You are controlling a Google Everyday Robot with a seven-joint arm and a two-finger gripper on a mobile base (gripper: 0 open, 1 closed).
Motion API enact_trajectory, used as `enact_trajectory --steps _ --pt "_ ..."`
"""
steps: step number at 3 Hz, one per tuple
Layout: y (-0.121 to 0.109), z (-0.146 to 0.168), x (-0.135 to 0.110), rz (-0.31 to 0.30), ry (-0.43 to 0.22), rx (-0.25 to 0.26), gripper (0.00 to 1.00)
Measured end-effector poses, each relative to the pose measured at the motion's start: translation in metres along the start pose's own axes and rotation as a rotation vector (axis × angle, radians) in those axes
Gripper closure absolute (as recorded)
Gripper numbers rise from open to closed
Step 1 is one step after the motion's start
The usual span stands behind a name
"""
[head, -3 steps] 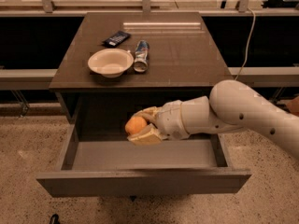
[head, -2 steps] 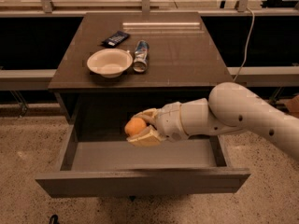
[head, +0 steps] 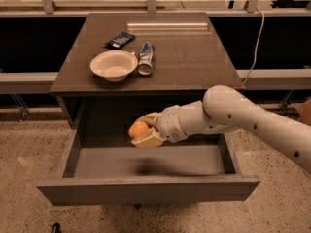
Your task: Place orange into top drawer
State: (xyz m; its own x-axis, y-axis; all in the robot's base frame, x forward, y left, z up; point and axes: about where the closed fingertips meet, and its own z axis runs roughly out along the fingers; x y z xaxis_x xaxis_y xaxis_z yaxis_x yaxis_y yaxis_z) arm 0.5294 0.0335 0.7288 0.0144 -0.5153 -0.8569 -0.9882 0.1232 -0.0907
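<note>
Camera view. Noted the top drawer [head: 146, 192] pulled open beneath the table [head: 194, 62], with the floor bare where visible. Located the orange [head: 137, 129] above the drawer's cavity, toward its rear and left of centre, clear of the floor. Found the gripper [head: 142, 130] at the same spot, fingers [head: 148, 140] closed on the orange from above and below. Traced the arm [head: 243, 118] entering over the drawer's right wall.

Judged as the carry-in step: fruit over the opening, not yet set down or released. Calls next for a short descent toward the drawer floor, opening of the fingers, then withdrawal upward clear of the side walls and the table edge above. Rolling on release rated a possible risk, given the round fruit and flat floor.

Recorded above the drawer, on the table: white bowl [head: 113, 64], can [head: 146, 58] on its side just beside it, dark packet [head: 120, 40] behind. No brand, label or writing legible on either.
</note>
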Motion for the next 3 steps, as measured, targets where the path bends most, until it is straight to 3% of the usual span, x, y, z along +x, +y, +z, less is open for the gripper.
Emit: enact_trajectory --steps 2,3 --pt "-0.019 0.059 0.082 0.071 0.036 -0.034 0.98" --pt "-0.022 0.074 0.101 0.06 0.039 -0.011 0.75"
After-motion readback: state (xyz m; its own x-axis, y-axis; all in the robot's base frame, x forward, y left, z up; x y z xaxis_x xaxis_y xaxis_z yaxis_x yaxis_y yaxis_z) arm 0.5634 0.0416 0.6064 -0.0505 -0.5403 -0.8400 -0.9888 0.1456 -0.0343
